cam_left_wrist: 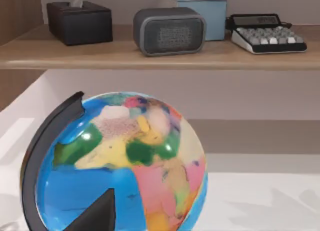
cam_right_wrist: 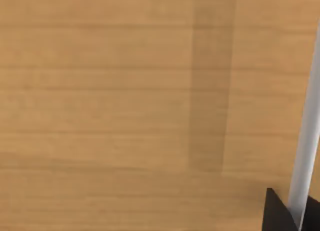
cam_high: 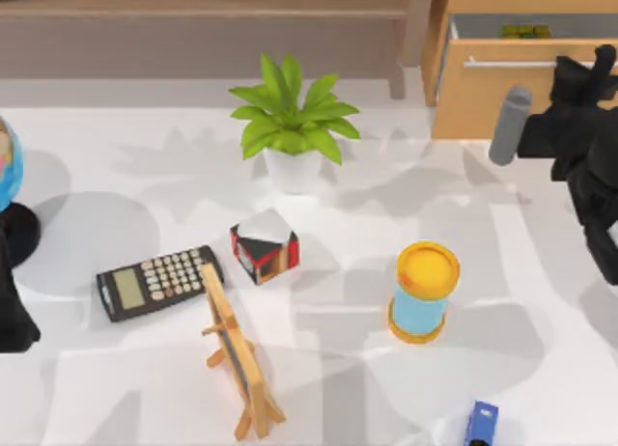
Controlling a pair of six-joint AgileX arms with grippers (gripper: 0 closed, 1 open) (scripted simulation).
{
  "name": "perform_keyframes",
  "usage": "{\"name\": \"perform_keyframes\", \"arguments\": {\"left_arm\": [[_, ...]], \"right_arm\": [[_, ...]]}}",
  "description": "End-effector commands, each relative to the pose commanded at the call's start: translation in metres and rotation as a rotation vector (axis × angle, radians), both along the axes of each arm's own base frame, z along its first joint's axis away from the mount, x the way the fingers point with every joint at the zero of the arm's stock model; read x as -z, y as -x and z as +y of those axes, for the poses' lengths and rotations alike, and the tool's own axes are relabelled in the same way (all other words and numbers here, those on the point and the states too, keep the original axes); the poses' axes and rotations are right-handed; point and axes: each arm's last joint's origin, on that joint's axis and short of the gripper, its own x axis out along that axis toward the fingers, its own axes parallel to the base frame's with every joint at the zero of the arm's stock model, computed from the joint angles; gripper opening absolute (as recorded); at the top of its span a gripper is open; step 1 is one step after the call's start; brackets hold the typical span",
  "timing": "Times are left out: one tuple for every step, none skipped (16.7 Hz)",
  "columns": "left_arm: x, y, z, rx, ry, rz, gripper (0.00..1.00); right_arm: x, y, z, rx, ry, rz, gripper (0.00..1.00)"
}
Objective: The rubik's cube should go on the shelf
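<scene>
White table (cam_high: 541,388) up front, with a plant (cam_high: 290,118), calculator (cam_high: 159,282) and yellow-topped tube (cam_high: 423,292). Along the back, the shelf (cam_high: 241,2), already carrying boxes and a speaker. At back right, drawer (cam_high: 502,84) pulled open, with the rubik's cube (cam_high: 524,30) sitting inside, a yellow-green glimpse and untouched.

Right gripper (cam_high: 584,79) up against the drawer front, right by the handle (cam_right_wrist: 306,126). Wide, narrow or clamped on the bar? Cannot tell.

Left arm (cam_high: 12,311) parked at the table's left edge, close in front of the globe (cam_left_wrist: 120,166). Grip there impossible to tell too.

Progress, judging by the layout: access opened, nothing more. Still to come: reaching into the drawer, gripping the cube, lifting it clear, carrying it left and setting it on a free stretch of shelf.
</scene>
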Motion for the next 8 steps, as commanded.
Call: {"name": "perform_keyframes", "arguments": {"left_arm": [[0.0000,0.0000,0.0000,0.000,0.000,0.000,1.00],[0.0000,0.0000,0.0000,0.000,0.000,0.000,1.00],[0.0000,0.0000,0.0000,0.000,0.000,0.000,1.00],[0.0000,0.0000,0.0000,0.000,0.000,0.000,1.00],[0.0000,0.0000,0.0000,0.000,0.000,0.000,1.00],[0.0000,0.0000,0.0000,0.000,0.000,0.000,1.00],[0.0000,0.0000,0.0000,0.000,0.000,0.000,1.00],[0.0000,0.0000,0.0000,0.000,0.000,0.000,1.00]], "right_arm": [[-0.0018,0.0063,0.0000,0.000,-0.002,-0.008,0.00],[-0.0044,0.0104,0.0004,0.001,-0.004,-0.019,0.00],[-0.0058,0.0120,0.0005,0.003,-0.004,-0.024,0.00],[-0.0058,0.0120,0.0005,0.003,-0.004,-0.024,0.00],[-0.0058,0.0120,0.0005,0.003,-0.004,-0.024,0.00],[-0.0049,0.0108,-0.0004,0.004,-0.003,-0.021,0.00],[-0.0055,0.0116,-0.0004,0.006,-0.004,-0.024,0.00],[-0.0073,0.0148,-0.0001,0.007,-0.005,-0.032,0.00]]}}
